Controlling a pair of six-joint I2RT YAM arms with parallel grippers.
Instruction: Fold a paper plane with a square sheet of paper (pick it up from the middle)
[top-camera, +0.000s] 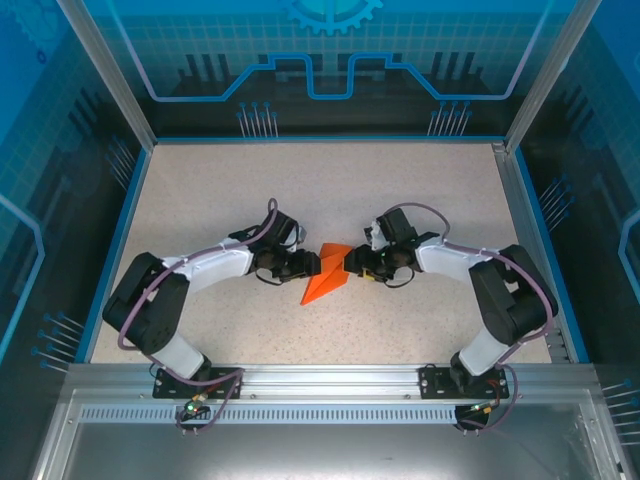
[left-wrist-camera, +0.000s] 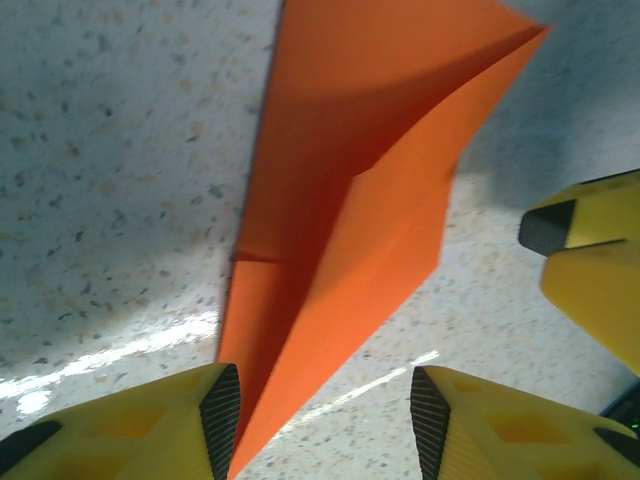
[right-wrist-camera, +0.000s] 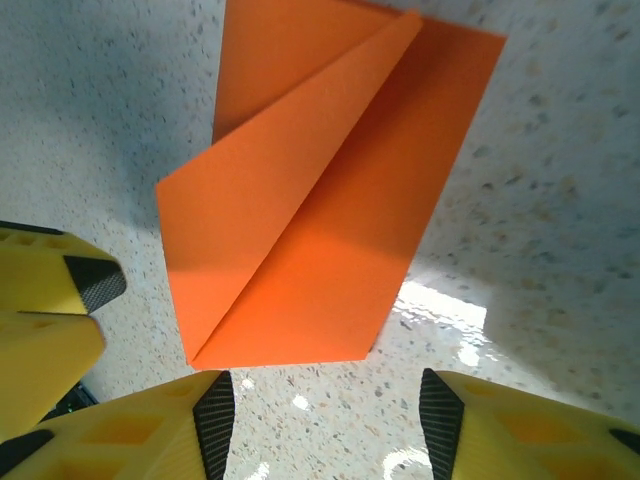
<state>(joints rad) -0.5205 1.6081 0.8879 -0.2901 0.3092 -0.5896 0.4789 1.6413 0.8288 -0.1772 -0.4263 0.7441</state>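
Paper plane (top-camera: 326, 275) on table (top-camera: 330, 190), btwn both end effectors. L end effector (top-camera: 300, 265) part-open, empty, plane tip by one pad (left-wrist-camera: 222, 415). R end effector (top-camera: 352, 262) part-open, empty, plane just ahead.

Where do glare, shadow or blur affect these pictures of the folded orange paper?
Left wrist view: white glare streaks on the speckled table, soft shadow right of the folded bright orange paper. Right wrist view: bright glare patch beside the paper. Top view: even light.
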